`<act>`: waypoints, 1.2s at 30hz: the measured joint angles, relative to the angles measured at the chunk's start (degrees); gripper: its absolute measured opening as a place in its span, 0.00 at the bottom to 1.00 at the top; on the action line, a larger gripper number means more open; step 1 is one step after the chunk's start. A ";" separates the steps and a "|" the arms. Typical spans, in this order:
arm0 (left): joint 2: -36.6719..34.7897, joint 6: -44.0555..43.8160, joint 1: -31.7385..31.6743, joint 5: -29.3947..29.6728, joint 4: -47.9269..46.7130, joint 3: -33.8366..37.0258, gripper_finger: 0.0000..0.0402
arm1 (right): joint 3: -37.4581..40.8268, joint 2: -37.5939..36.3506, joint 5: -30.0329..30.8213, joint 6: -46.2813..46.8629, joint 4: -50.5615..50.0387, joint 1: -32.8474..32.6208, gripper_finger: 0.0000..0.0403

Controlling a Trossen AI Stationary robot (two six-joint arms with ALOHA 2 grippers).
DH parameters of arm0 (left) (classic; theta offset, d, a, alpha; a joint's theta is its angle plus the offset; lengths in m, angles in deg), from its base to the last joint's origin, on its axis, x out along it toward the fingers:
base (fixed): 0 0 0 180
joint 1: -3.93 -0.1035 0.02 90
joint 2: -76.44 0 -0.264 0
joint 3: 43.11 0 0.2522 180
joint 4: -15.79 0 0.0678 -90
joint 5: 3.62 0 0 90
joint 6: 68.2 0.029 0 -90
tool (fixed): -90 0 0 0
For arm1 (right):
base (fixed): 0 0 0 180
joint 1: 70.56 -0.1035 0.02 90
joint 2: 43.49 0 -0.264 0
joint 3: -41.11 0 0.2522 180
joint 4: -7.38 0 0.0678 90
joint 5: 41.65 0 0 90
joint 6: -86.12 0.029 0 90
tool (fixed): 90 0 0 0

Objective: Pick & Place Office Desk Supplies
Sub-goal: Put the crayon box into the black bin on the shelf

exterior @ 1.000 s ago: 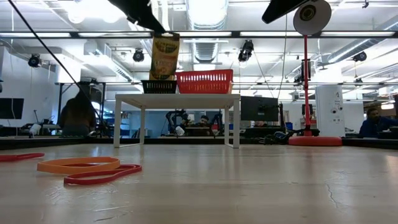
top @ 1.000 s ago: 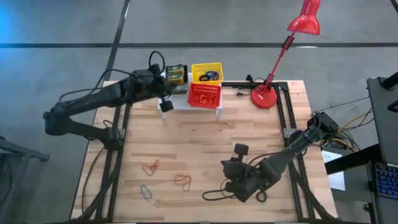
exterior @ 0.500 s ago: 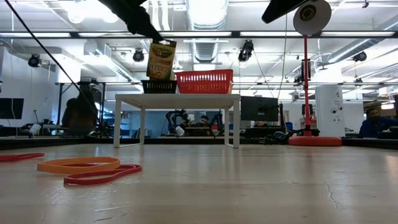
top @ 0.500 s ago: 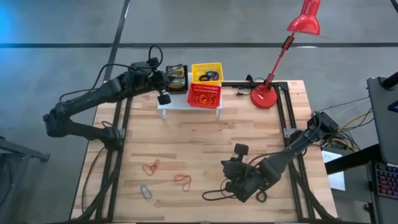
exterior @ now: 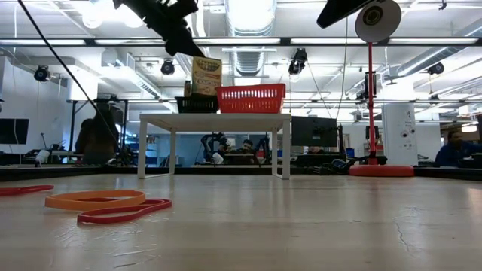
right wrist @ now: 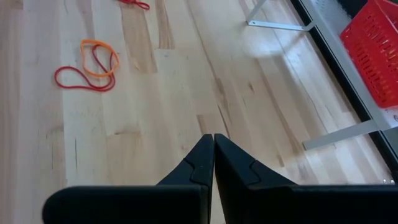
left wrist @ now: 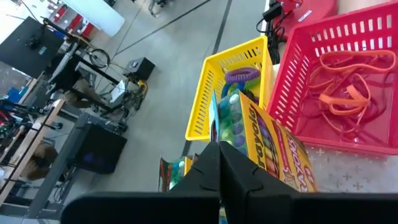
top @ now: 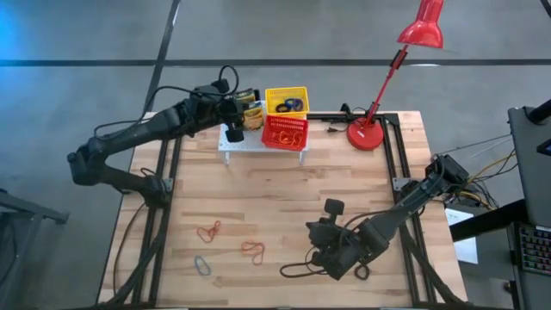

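left pincer [left wrist: 219, 163] clamped on crayon box [left wrist: 270, 148], box projecting straight ahead of fingertips, held in air above white rack [top: 245, 145] at surface's far edge, near left corner. box upright in low view [exterior: 205, 75], just beside red basket [exterior: 251, 98], over black basket [exterior: 196, 105]. yellow basket [left wrist: 231, 87] just beyond box, purple loop [left wrist: 240, 76] inside. orange loops [left wrist: 344, 90] in red basket. right pincer [right wrist: 213, 155] closed on nothing, low over surface near front edge, loops [right wrist: 92, 65] lying well apart from it.

Grey floor [top: 344, 34], ceiling striplights [exterior: 248, 11]
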 joint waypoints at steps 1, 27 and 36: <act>-0.03 -0.04 0.00 0.02 0.00 -0.08 0.00 | 0.00 0.00 0.00 0.00 0.02 0.00 0.02; -1.86 1.10 -0.48 2.76 7.63 6.35 0.00 | 0.09 0.00 -0.17 1.07 0.20 0.00 0.02; -1.90 -6.12 -0.48 3.06 4.61 7.54 0.01 | 0.09 0.00 -0.17 1.07 0.34 0.00 0.02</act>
